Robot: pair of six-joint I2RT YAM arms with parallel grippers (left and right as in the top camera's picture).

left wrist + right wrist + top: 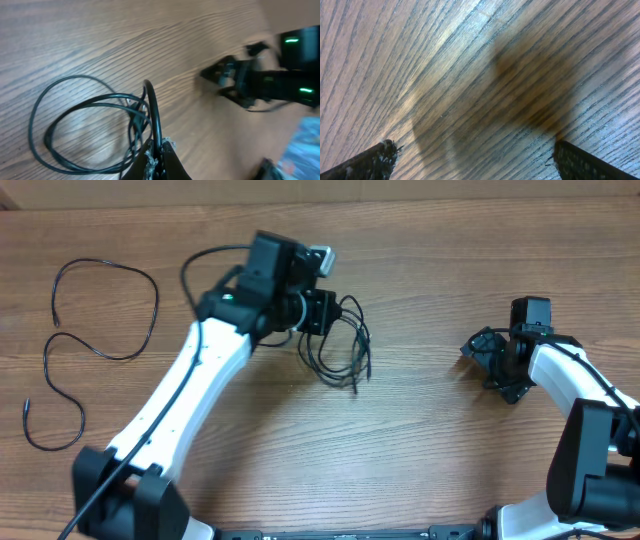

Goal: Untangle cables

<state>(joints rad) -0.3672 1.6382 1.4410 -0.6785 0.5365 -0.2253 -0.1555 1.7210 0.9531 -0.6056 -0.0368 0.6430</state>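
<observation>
Left fingers (172,162) clamped on cable tangle (156,116); right fingers (365,162) apart, well away.

The left gripper is blurred; cables (156,116) partly hidden.

A wooden table (420,440) fills every view — warm brown, its dark grain running from 9 to 3 o'clock seen from overhead. At 12 o'clock a paler tan strip (450,190) lies beyond its far edge. In the right wrist view light leaves a pale sheen (445,45) on the wood, with a soft shadow (530,75) toward 3 o'clock.
</observation>
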